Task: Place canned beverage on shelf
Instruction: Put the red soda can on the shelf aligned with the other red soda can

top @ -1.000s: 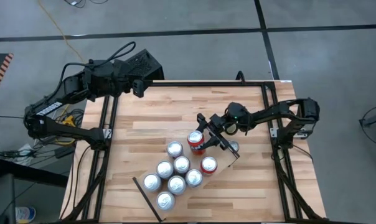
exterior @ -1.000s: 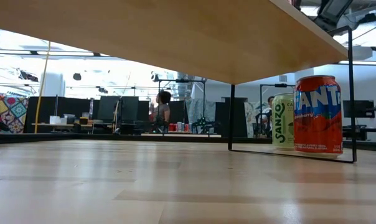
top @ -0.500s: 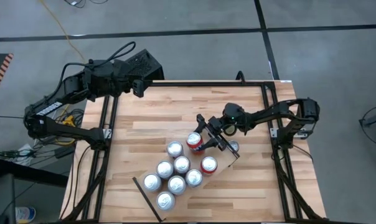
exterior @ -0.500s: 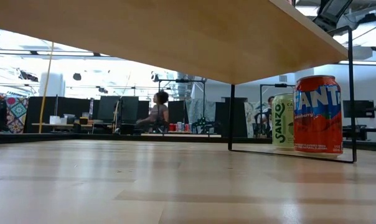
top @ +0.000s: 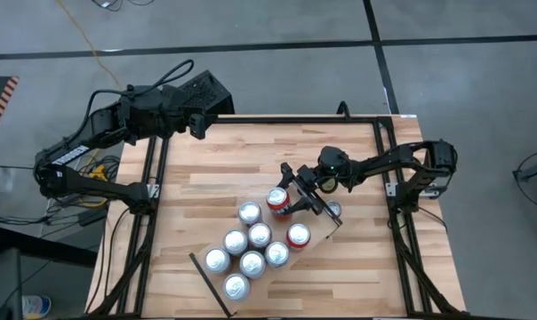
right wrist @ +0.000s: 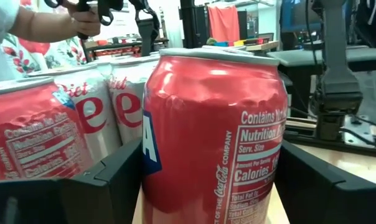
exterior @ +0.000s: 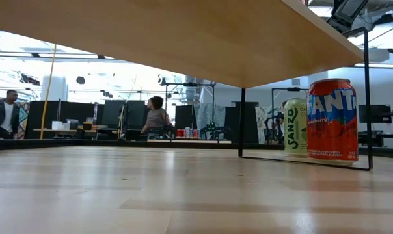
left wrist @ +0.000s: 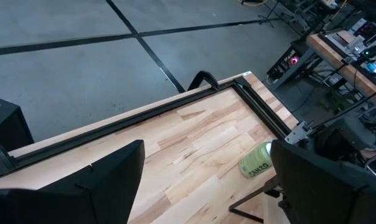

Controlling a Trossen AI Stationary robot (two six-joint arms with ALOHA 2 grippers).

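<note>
Right claw letting go of the red can on the shelf

Left to right, we see the left gripper (top: 200, 124) parked off the table's far-left corner, fingers apart and empty. The red can (top: 279, 201) now stands on the shelf (top: 308, 240) beside its neighbours, and the right gripper (top: 294, 195) has spread wider around it, so we judge it placed. Its fingertips are hard to make out from above.

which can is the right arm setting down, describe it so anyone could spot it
On the pale shelf in the middle of the table, cans stand in a cluster. The red can is at the cluster's far end, between the fingers of the right tool. Its neighbours show silver tops; only one other is red, nearer the shelf's right edge.
</note>
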